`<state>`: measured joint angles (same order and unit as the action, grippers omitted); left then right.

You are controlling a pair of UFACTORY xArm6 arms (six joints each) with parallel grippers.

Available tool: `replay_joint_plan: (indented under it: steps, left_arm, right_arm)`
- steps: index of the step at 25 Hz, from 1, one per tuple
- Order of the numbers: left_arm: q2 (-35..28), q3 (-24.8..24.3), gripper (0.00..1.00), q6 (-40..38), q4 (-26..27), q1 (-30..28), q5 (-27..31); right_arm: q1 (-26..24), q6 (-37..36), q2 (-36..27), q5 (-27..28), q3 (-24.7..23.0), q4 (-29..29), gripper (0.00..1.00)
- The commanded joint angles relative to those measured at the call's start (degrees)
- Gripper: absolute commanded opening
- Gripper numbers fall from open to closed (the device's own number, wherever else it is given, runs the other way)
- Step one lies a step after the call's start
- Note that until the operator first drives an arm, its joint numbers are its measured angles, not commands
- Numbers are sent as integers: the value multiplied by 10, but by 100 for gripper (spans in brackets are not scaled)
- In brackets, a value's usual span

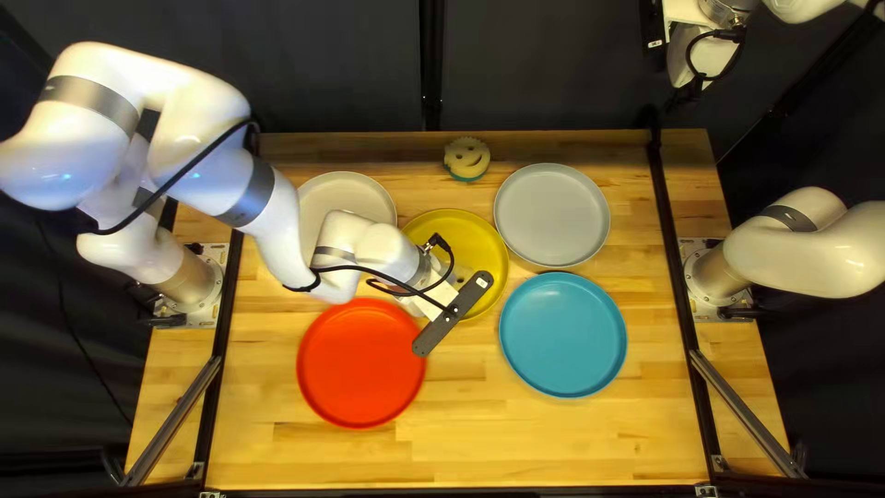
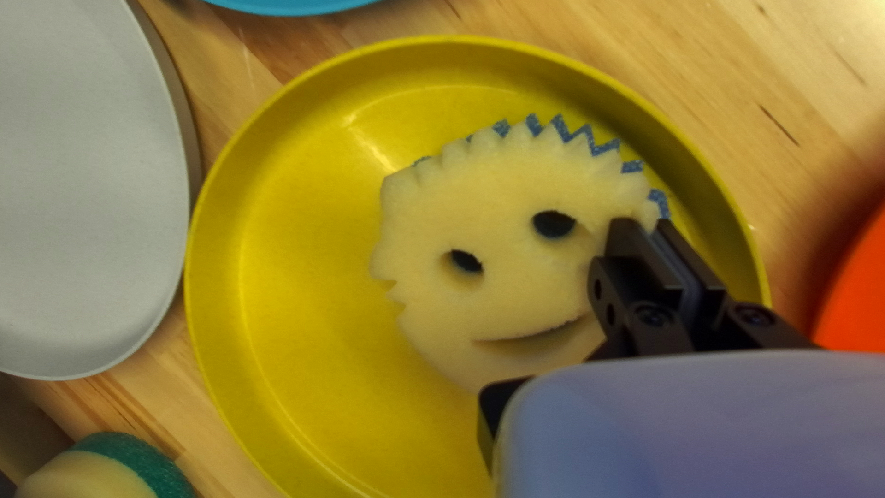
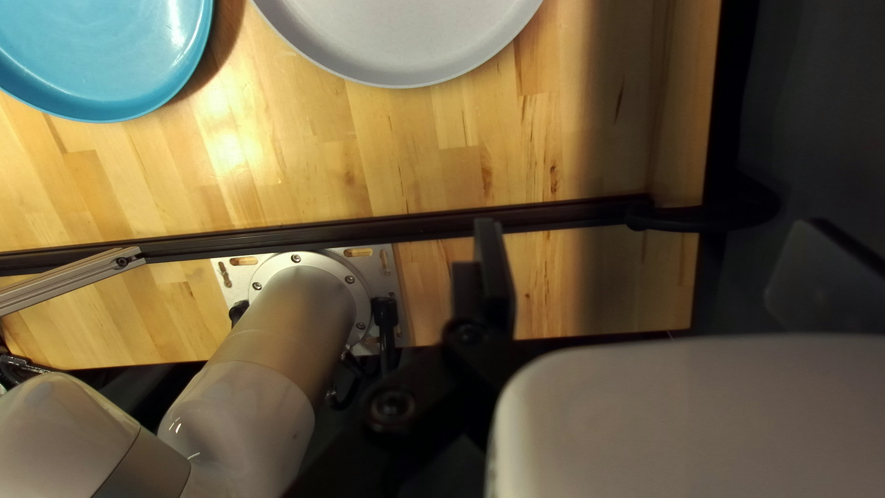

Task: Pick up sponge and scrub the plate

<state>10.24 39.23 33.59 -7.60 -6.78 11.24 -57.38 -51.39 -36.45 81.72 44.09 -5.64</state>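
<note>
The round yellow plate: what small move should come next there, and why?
I'd probably slide the round cream smiley-face sponge gently across the yellow plate: my left claw pinches its edge, with the sponge over the plate's inside.

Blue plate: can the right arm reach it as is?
Probably yes. The left arm leans over the yellow plate, not over the blue plate, and the right hand is open. It hangs raised past the table's far edge, though, so it would need to swing in and down.
</note>
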Motion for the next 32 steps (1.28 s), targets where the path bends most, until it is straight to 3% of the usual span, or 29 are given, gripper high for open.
replay_joint_plan:
  steps: [1, 5, 16, 21, 32]
  left_arm:
    - [-24, -20, 0, 2, 7, -1, 13]
    - [-36, -22, 0, 4, 9, 0, 28]
    - [57, 77, 0, 62, 44, 7, 19]
    - [69, 97, 0, 74, 46, 6, 23]
    - [-9, 5, 0, 59, 35, 9, 33]
  right_arm:
    - [0, 0, 0, 0, 0, 0, 100]
    - [0, 0, 0, 0, 0, 0, 100]
    - [0, 0, 0, 0, 0, 0, 100]
    - [0, 0, 0, 0, 0, 0, 100]
    - [0, 0, 0, 0, 0, 0, 100]
